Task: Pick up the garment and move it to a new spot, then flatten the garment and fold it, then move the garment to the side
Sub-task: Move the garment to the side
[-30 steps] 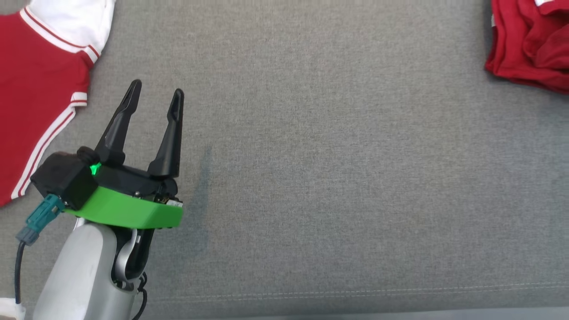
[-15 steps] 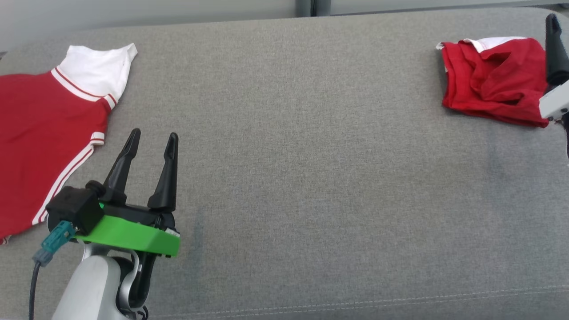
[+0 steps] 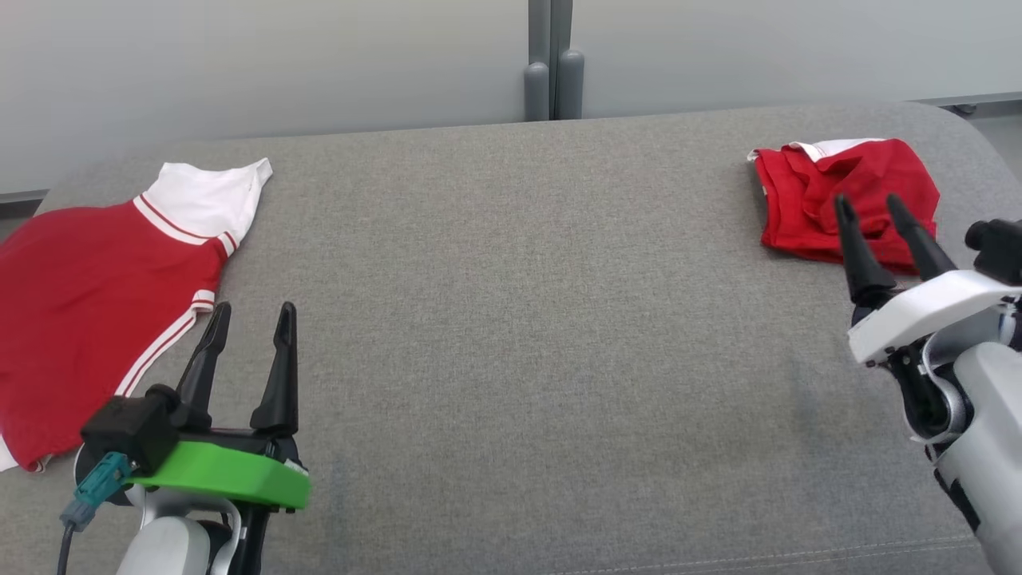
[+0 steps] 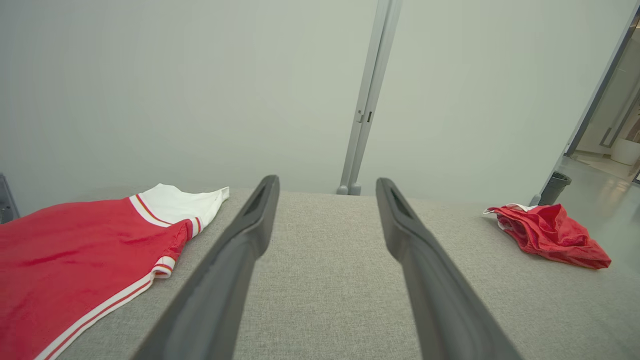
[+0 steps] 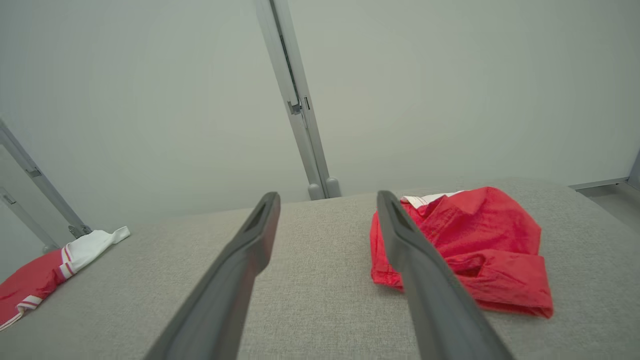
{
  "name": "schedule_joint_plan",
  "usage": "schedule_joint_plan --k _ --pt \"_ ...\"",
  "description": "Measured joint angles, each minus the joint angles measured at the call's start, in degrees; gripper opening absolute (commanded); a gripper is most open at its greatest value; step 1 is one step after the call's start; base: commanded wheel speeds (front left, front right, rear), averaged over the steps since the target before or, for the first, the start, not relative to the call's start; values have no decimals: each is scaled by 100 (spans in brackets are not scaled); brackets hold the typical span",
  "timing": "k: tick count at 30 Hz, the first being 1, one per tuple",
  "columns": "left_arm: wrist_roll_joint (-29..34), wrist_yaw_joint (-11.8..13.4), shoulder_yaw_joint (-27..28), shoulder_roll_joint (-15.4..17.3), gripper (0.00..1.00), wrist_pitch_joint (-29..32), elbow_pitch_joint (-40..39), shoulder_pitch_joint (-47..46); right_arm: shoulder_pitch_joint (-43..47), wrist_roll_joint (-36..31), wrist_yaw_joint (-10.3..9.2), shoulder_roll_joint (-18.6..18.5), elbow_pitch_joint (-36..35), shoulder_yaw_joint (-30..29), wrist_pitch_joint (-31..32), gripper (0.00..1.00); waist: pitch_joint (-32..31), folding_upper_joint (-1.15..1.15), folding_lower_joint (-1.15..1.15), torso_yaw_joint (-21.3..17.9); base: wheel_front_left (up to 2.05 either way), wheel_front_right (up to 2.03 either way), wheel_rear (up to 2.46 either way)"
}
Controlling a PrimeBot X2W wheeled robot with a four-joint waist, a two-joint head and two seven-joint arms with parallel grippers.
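Red crumpled garment [image 3: 798, 204] sits far right on the grey cushion [image 3: 519, 319].
I see both sets of fingers spread and empty: right gripper [image 3: 866, 201] hovering at its near edge, left gripper [image 3: 255, 309] beside a flat red-and-white shirt [image 3: 88, 319].

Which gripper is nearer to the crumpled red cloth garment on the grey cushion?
Right. The right gripper is close in front of the crumpled red cloth garment; the left gripper is far across the grey fabric cushion.
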Motion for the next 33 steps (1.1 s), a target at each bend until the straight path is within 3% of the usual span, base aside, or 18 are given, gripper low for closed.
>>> schedule_joint_plan --k 3,10,22,33 --pt "26 23 47 -2 100 0 -25 94 263 -81 -10 177 -229 -81 0 100 -85 0 0 -13 0 0 0" --pt "40 38 133 -130 100 1 -101 270 787 -313 -274 424 -755 -416 0 100 -156 0 0 -25 0 0 0" --pt "105 38 196 -143 100 1 -151 304 1390 -1188 -547 479 -1571 -428 0 100 -157 0 0 7 0 0 0" --pt "215 35 209 -179 100 1 -152 382 1743 -1469 -615 566 -1997 -469 0 100 -173 0 0 60 0 0 0"
